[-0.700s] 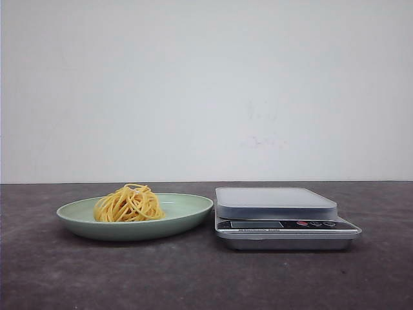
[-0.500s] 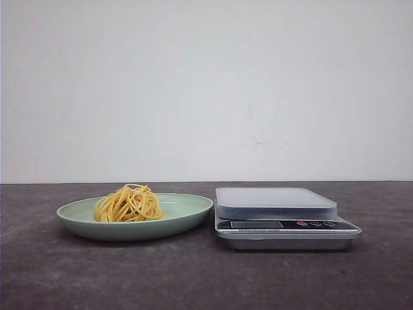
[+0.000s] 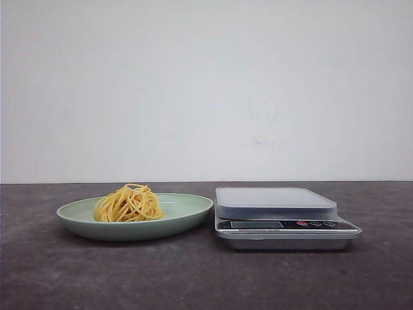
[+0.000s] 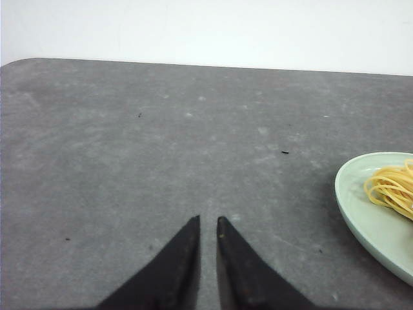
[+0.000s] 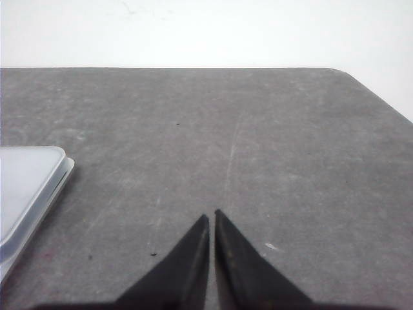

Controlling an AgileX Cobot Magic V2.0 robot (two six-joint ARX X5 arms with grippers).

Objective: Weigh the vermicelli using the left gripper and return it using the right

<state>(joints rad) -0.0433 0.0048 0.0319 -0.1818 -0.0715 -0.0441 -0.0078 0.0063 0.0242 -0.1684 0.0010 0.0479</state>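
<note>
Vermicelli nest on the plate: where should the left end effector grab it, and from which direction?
Grip the vermicelli across the middle of its mound, coming from straight above. It is a rounded nest sitting left of centre in the shallow green plate, whose raised rim probably blocks a low sideways approach. The left end effector looks nearly shut, so it would likely need to open first to straddle the strands.

No change detected across the front-view frames. Checked small rounded nest of thin yellow vermicelli (image 3: pixel 128 203) at lower left against pale green plate (image 3: pixel 187 213): same position. Checked silver digital kitchen scale (image 3: pixel 284 217) at lower right: same position.
</note>
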